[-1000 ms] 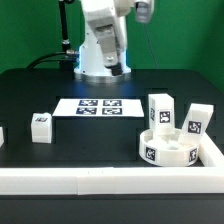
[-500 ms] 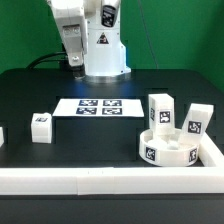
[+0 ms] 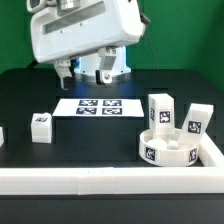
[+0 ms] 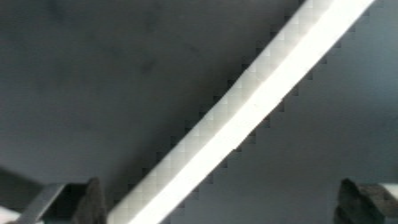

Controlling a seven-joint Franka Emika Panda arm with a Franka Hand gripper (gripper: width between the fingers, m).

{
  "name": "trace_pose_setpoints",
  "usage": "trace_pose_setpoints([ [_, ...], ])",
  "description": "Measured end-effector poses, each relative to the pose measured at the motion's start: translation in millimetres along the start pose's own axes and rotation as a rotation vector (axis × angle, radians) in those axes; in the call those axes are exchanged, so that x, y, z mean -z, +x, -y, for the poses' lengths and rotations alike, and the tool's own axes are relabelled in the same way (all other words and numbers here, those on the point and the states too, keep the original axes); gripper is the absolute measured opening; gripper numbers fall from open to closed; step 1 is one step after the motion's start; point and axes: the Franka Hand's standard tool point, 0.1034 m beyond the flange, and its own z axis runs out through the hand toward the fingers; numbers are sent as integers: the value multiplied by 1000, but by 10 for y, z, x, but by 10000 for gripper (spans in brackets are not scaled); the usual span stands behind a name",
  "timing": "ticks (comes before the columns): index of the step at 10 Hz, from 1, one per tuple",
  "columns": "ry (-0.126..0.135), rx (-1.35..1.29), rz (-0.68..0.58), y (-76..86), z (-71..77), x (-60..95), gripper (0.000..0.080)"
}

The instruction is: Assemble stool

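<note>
**A:** Where is the stool's seat lying?

**B:** The round seat (image 3: 170, 150) is sitting on the black bench (image 3: 100, 145). It is at about four o'clock from the marker board (image 3: 98, 106), in the corner of the white border bars (image 3: 90, 181). A first leg (image 3: 160, 109) is standing at its twelve o'clock and a second leg (image 3: 197, 119) at two. A third leg (image 3: 41, 126) is resting at eight o'clock from the board.

**A:** And the hand?

**B:** The hand (image 3: 83, 75) is hanging above the bare bench near the front border bar, with its fingers (image 4: 79, 200) spread apart and gripping nothing.
</note>
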Motion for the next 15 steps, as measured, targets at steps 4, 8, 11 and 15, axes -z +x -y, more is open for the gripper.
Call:
trace_pose_setpoints([
  [4,-11,364,-1,18,-26,-9,649],
  [8,-86,876,-35,217,-581,-85,649],
  [11,-82,896,-24,180,-519,-98,649],
  [15,-86,835,133,44,-802,-262,649],
])
